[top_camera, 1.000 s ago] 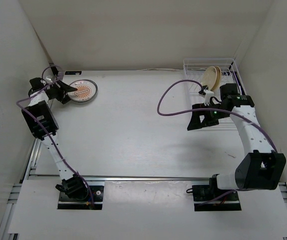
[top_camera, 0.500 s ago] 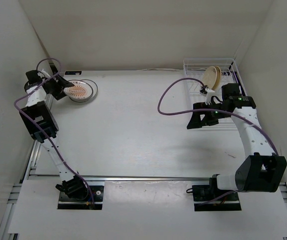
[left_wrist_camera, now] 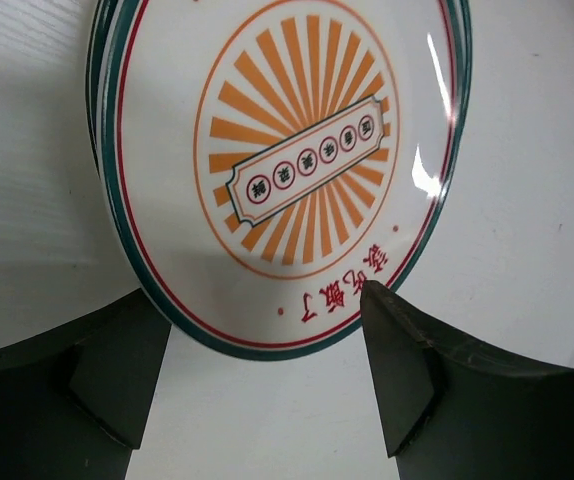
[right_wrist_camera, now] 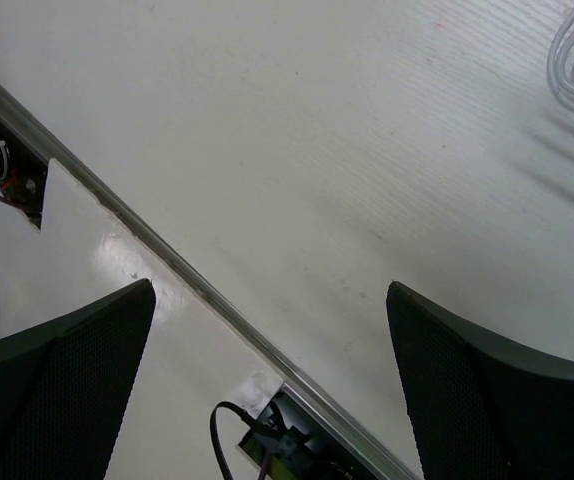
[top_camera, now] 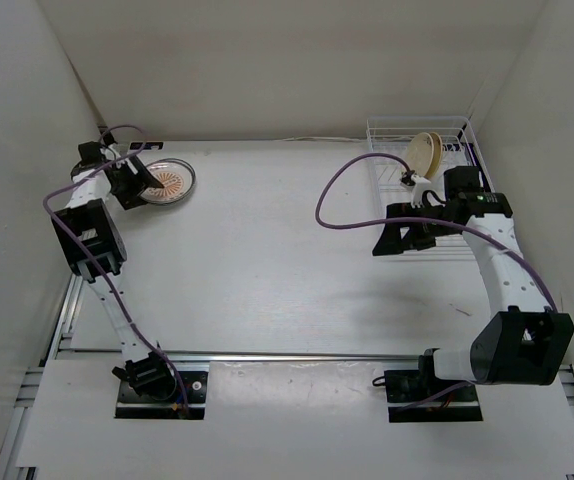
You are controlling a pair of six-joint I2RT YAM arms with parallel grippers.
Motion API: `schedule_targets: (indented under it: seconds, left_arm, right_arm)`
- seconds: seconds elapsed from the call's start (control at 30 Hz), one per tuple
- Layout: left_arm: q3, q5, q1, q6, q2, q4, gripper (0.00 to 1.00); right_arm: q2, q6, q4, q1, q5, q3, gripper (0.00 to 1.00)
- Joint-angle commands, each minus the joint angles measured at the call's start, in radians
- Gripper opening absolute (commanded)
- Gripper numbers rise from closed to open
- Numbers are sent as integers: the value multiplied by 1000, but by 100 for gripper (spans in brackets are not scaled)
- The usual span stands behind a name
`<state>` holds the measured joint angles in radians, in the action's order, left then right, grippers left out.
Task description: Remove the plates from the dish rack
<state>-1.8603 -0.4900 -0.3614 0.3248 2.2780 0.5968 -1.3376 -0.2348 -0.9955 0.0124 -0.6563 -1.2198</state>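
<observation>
Orange-rayed plate (left_wrist_camera: 297, 170) released; left end effector (left_wrist_camera: 264, 320) has opened wider (right end effector (right_wrist_camera: 272, 290) gapes too).

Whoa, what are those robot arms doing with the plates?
They are emptying a dish rack. The left gripper is open beside the sunburst plate, which lies flat at the far left of the table, seemingly on top of other plates. A tan plate stands upright in the rack at the far right. The right gripper hangs open near the rack, holding nothing.
</observation>
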Motion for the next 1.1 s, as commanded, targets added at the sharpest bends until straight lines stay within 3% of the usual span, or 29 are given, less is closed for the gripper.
schedule_targets:
  seconds: [0.0, 0.27, 0.53, 0.63, 0.73, 0.77, 0.87, 0.93, 1.07]
  left_arm:
    - [9, 51, 18, -41, -47, 20, 86]
    - [56, 218, 39, -52, -92, 41, 88]
    - [150, 179, 39, -52, -253, 51, 90]
    - [180, 111, 39, -52, -365, 51, 93]
    - [228, -75, 39, -96, -488, 51, 97]
    - [243, -202, 39, -110, -547, 51, 97]
    - [317, -423, 39, -135, -653, 51, 98]
    - [398, -488, 39, -158, -707, 51, 100]
    - [506, -530, 90, -216, -842, 51, 100]
  right_arm:
    - [31, 5, 21, -12, -45, -1, 100]
    - [21, 32, 40, -12, -29, -21, 100]
    - [2, 179, 113, -44, 127, -131, 100]
    - [-18, 262, 159, -63, 248, -216, 100]
    - [-8, 316, 257, -95, 299, -248, 100]
    - [4, 327, 327, -95, 310, -248, 100]
    - [-55, 315, 360, -109, 394, -329, 100]
    - [-139, 305, 360, -109, 509, -386, 100]
    - [-234, 244, 425, -109, 584, -435, 100]
